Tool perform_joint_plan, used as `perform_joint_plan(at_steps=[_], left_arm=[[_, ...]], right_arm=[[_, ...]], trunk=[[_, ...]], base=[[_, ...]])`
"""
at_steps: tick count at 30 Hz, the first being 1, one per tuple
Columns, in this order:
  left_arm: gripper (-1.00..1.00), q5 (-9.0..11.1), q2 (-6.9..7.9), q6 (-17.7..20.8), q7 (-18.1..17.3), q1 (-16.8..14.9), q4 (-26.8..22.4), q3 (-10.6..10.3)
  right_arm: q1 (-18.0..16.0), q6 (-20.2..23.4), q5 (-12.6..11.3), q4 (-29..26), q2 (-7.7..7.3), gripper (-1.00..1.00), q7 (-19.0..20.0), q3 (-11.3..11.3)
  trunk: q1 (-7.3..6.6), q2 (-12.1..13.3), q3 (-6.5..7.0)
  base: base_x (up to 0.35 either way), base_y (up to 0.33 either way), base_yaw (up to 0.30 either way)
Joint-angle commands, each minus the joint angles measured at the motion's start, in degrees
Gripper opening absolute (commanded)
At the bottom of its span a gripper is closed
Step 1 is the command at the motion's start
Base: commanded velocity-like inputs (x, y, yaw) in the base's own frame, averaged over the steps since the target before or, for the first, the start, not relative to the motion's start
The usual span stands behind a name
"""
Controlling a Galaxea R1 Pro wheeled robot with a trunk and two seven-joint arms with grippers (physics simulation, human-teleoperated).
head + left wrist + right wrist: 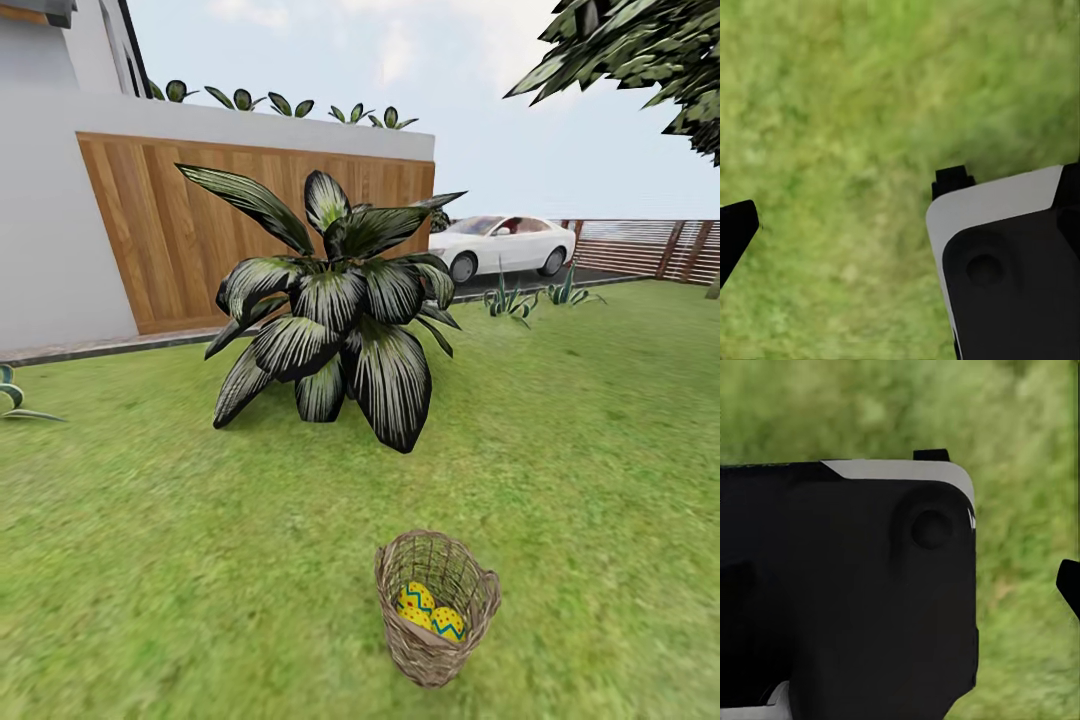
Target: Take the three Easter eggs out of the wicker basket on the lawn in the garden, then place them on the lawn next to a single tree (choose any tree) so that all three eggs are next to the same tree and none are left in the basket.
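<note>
Head view: basket [437, 620] sits on the lawn [150, 580], low in the view and a bit right of centre, tipped slightly, mouth facing up and toward the camera. Three eggs [430, 609] show inside, yellow w/ blue zigzags, touching each other against the near wall. Big striped plant [335, 320] stands well beyond the basket; that's not a tree. Dark foliage [640, 60] hangs in at top right, trunk out of view. No arm in this view, so can't judge which claw is nearer; basket lies ahead and slightly to the robot's right, which would favour the right arm.

Left wrist view: looks down on bare grass. Left claw [847, 202]: two dark finger tips well apart, nothing between them, so it reads as spread wide and empty. White-and-black robot body part beside it.

Right wrist view: mostly robot body w/ grass past it. Right claw [997, 517]: one tip at the edge, another peeking over the body; seems spread and holding nothing, though partly blocked. Basket isn't near either claw yet.
</note>
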Motion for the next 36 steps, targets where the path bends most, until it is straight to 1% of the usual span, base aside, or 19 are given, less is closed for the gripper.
perform_joint_plan(at_steps=[1,4,8,12,15,16,20,21,27,29,36], left_arm=[[1.0,0.09,0.01,0.67,0.16,-0.47,-0.29,-0.33],[1.0,0.07,0.21,1.32,0.13,-1.56,-1.02,-0.38],[1.0,0.08,0.34,1.27,0.23,-2.01,-1.38,-0.38],[1.0,0.1,0.4,0.97,0.33,-2.24,-1.57,-0.39],[1.0,0.11,0.41,0.84,0.39,-2.28,-1.64,-0.39],[1.0,0.11,0.42,0.77,0.42,-2.29,-1.67,-0.39],[1.0,0.11,0.42,0.6,0.48,-2.31,-1.7,-0.39],[1.0,0.11,0.42,0.29,0.54,-2.31,-1.71,-0.37],[1.0,0.07,0.43,-0.56,0.68,-2.31,-1.72,-0.32],[1.0,0.04,0.43,-0.73,0.72,-2.32,-1.72,-0.34],[1.0,0.03,0.43,-0.83,0.79,-2.32,-1.72,-0.31]], right_arm=[[-0.05,0.0,-0.05,-0.21,0.01,1.0,-0.02,-0.28],[-0.29,0.04,-0.09,-1.03,0.01,1.0,-0.1,-0.33],[-1.01,0.07,-0.11,-2.46,0.02,1.0,-0.14,-0.35],[-1.76,0.15,-0.16,-5.39,0.03,1.0,-0.21,-0.39],[-2.49,0.73,-1.03,-7.21,0.0,1.0,-0.27,-0.51],[-3.25,2.33,-2.53,-8.04,-0.03,1.0,-0.3,-0.76],[-5.64,8.01,-5.61,-9.47,-0.18,1.0,-0.32,-1.05],[-6.85,10.87,-6.48,-10.37,-0.29,1.0,-0.32,-1.15],[-9.66,16.71,-7.78,-13.7,-0.6,1.0,-0.27,-1.32],[-10.41,17.93,-7.94,-14.52,-0.66,1.0,-0.27,-1.33],[-11.09,18.2,-8.0,-14.98,-0.81,1.0,-0.2,-1.38]], trunk=[[-0.23,0.38,0.1],[-0.89,1.58,0.62],[-1.76,3.18,1.32],[-2.64,4.79,2.04],[-3.3,5.99,2.58],[-3.52,6.39,2.76],[-4.4,8.0,3.47],[-4.62,8.4,3.65],[-5.94,10.8,4.73],[-6.38,11.61,5.08],[-7.91,14.41,6.32]], base=[[0.0,0.0,0.0],[0.0,0.0,0.0],[0.0,0.0,0.0],[0.0,0.0,0.0],[0.0,0.0,0.0],[0.0,0.0,0.0],[0.0,0.0,0.0],[0.0,0.0,0.0],[0.0,0.0,0.0],[0.0,0.0,0.0],[0.0,0.0,0.0]])
